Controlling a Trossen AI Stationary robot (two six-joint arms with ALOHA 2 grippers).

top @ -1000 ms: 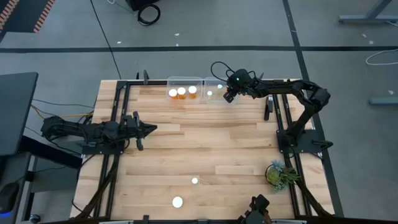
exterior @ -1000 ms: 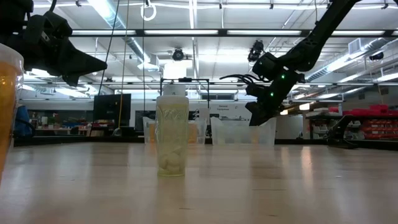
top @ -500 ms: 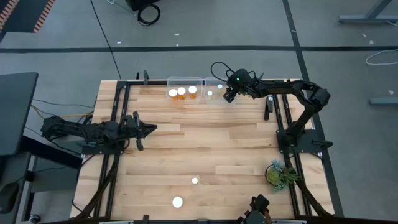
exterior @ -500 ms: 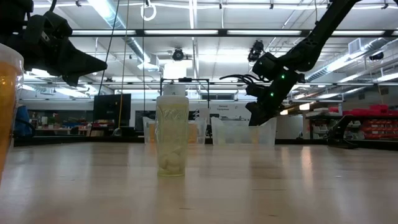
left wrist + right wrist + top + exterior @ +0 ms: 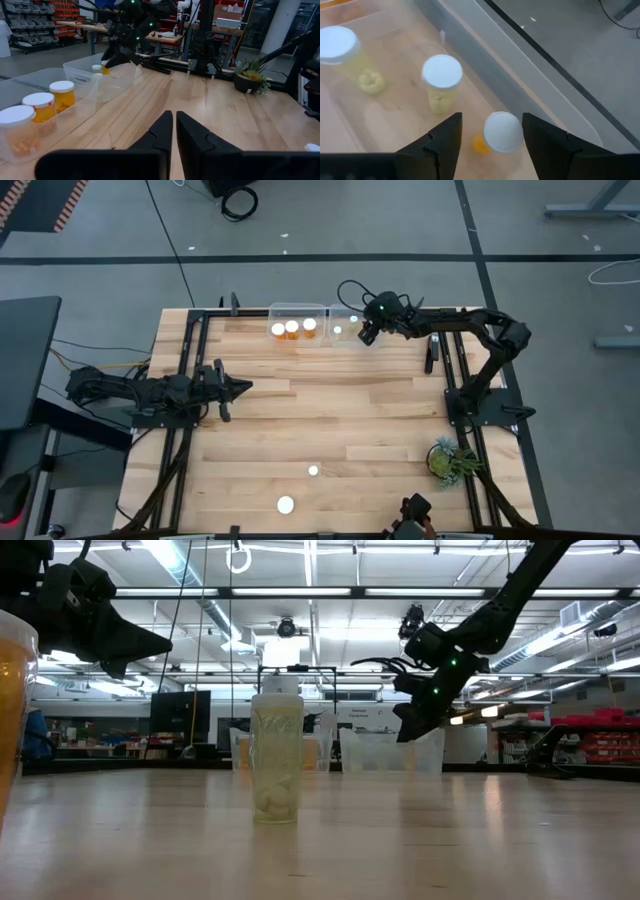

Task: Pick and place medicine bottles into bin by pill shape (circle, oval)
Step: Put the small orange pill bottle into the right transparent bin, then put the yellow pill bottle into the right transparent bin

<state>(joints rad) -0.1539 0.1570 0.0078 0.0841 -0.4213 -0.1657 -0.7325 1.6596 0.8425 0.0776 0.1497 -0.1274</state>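
My right gripper [image 5: 368,332] hangs open over the right clear bin [image 5: 345,325] at the far edge, fingers pointing down. In the right wrist view [image 5: 491,117] its fingers stand on either side of a white-capped orange bottle [image 5: 503,131] that stands on the bin floor below, apart from them. Two pale-pill bottles [image 5: 442,72] [image 5: 338,40] stand in the same bin. The left bin [image 5: 297,323] holds three orange bottles [image 5: 40,107]. Two more bottles [image 5: 313,471] [image 5: 286,504] stand near the table's near edge. My left gripper [image 5: 240,388] is shut and empty above the table's left side.
A green plant [image 5: 450,460] stands at the near right corner. The black frame rails [image 5: 190,360] run along the table's left and right sides. Bare wood [image 5: 330,410] lies between the bins and the two near bottles.
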